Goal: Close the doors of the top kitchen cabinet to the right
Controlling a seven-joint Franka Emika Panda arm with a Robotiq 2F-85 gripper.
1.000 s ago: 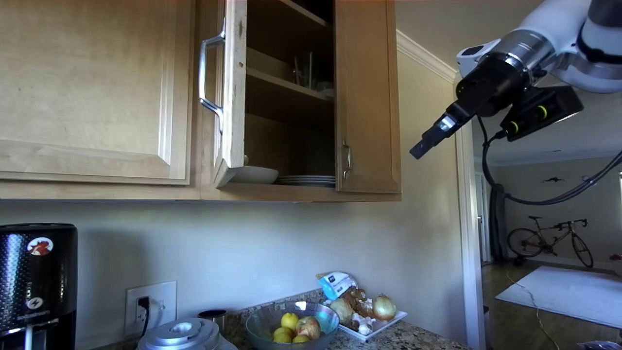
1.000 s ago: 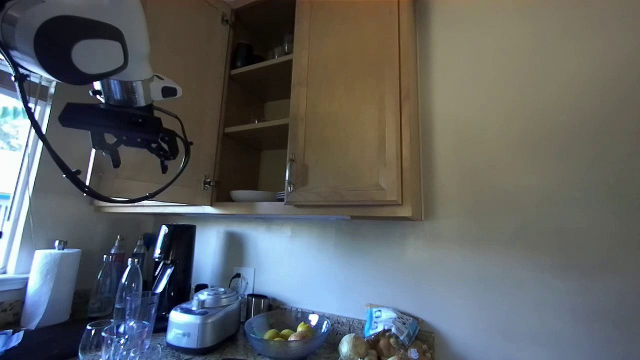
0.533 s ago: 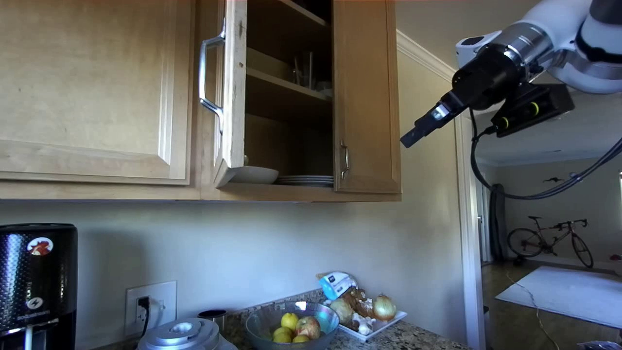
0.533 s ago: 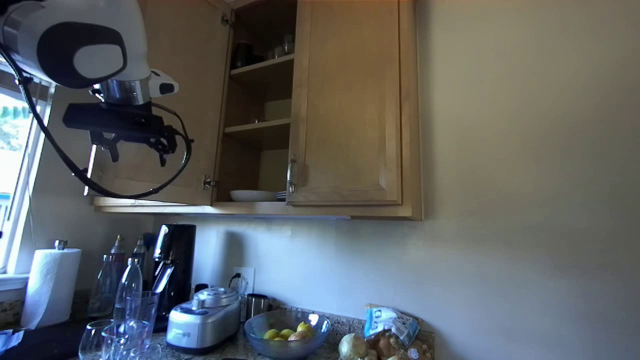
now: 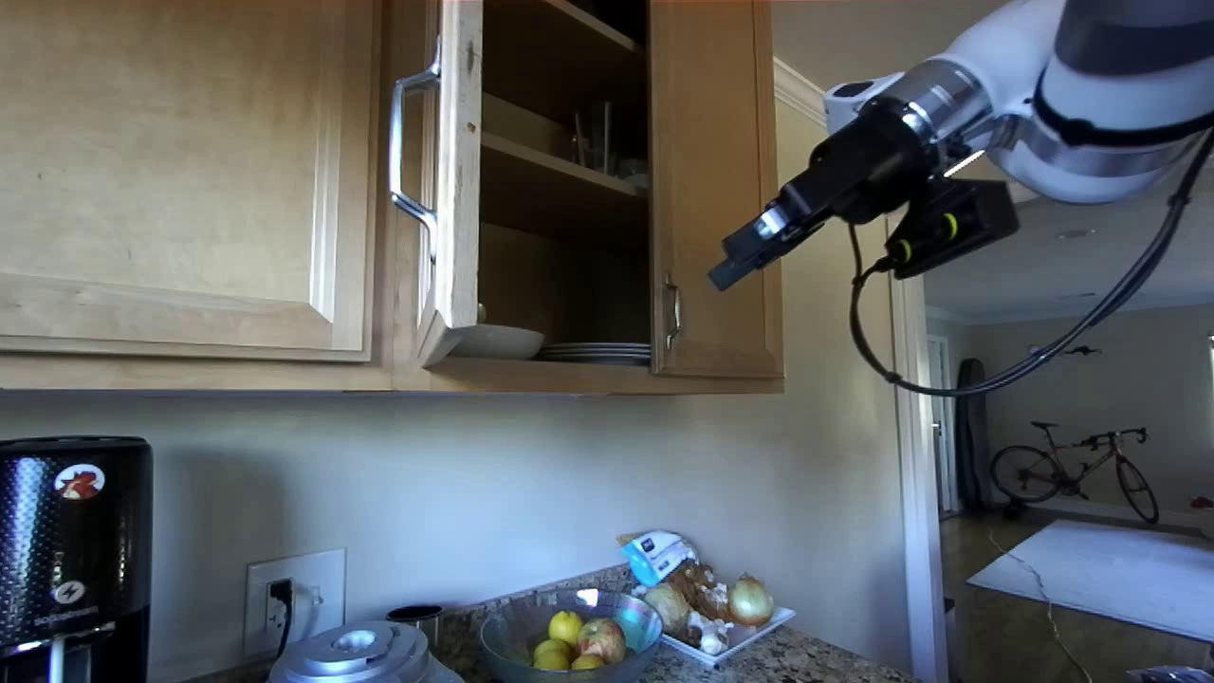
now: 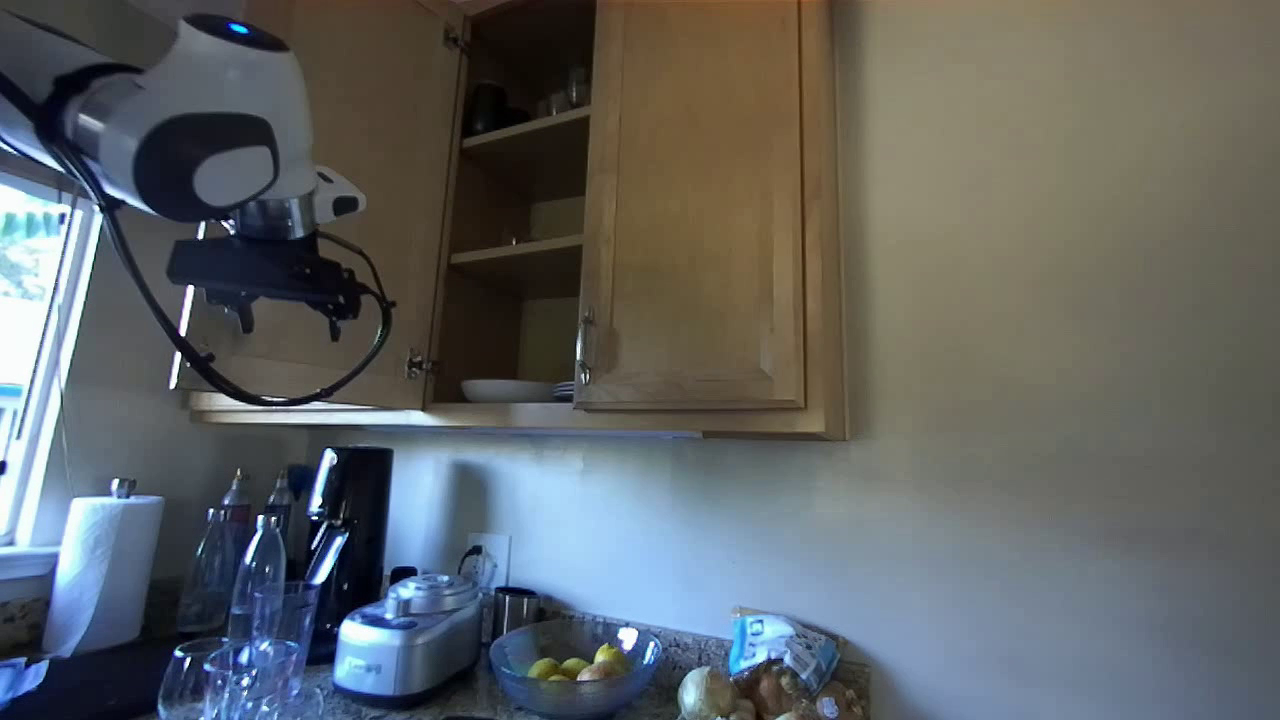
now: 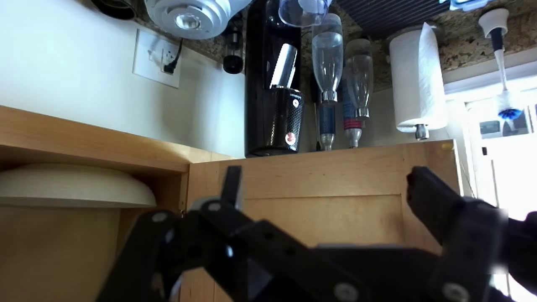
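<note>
"Well, how does the top kitchen cabinet [image 6: 824, 300] stand?"

"Mounted above the worktop [image 5: 795, 659], its left door [image 6: 410, 220] swung far open. The right door [image 6: 695, 210] covers the right side; whether it sits flush cannot be told."

"And the end effector [image 6: 290, 330]?"

"Spread wide, in front of the left door in the wrist view."

"Below?"

"A glass bowl [image 5: 512, 653] holding an apple [image 5: 604, 639], left of an onion [image 5: 750, 601]."

white arm [image 6: 225, 100] is hovering high, black gripper [image 7: 325, 178] is slanting downward, two fingers [image 7: 430, 201] are standing wide apart
</note>
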